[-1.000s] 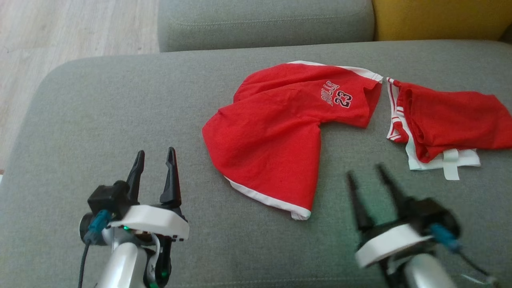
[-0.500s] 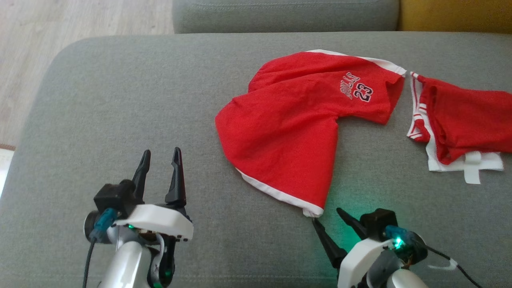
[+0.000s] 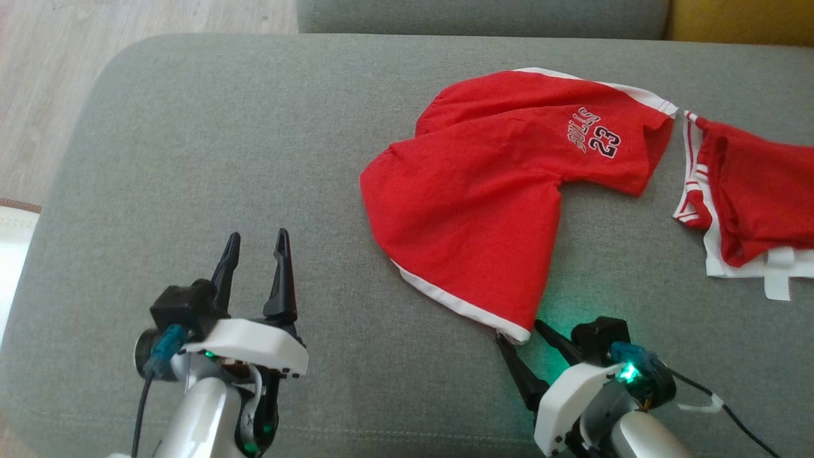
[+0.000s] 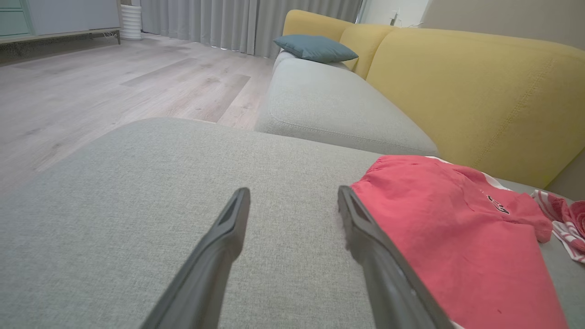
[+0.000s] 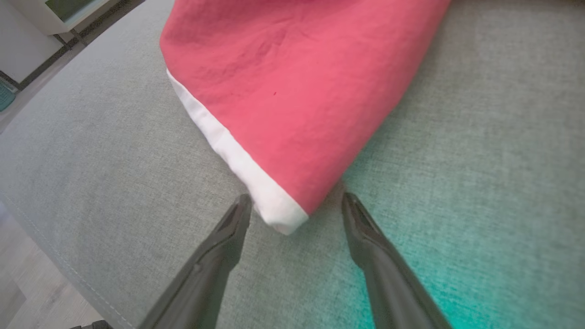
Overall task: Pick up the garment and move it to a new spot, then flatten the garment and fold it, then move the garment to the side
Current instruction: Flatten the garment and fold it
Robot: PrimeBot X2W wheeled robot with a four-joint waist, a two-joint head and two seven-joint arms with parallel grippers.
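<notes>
A red garment (image 3: 483,210), shorts with white hems and a "23" print, lies spread on the grey cushion (image 3: 254,140). My right gripper (image 3: 518,331) is open at the garment's near corner, one finger on each side of the white hem. In the right wrist view that corner (image 5: 281,214) sits between the tips of my right gripper (image 5: 296,196), and the fingers rest low on the fabric of the cushion. My left gripper (image 3: 257,235) is open over bare cushion, well left of the garment. The left wrist view shows the left gripper (image 4: 293,189) with the garment (image 4: 457,228) to its right.
A second red garment (image 3: 757,197) with white striped trim lies folded at the right edge, close to the shorts. A yellow backrest (image 4: 480,91) and a blue pillow (image 4: 315,48) lie beyond. Wooden floor (image 3: 44,76) borders the cushion's left edge.
The head camera has shifted, sliding the scene rightward. My right gripper has come in from the right to the garment's near corner and now straddles it. The left gripper holds its place.
</notes>
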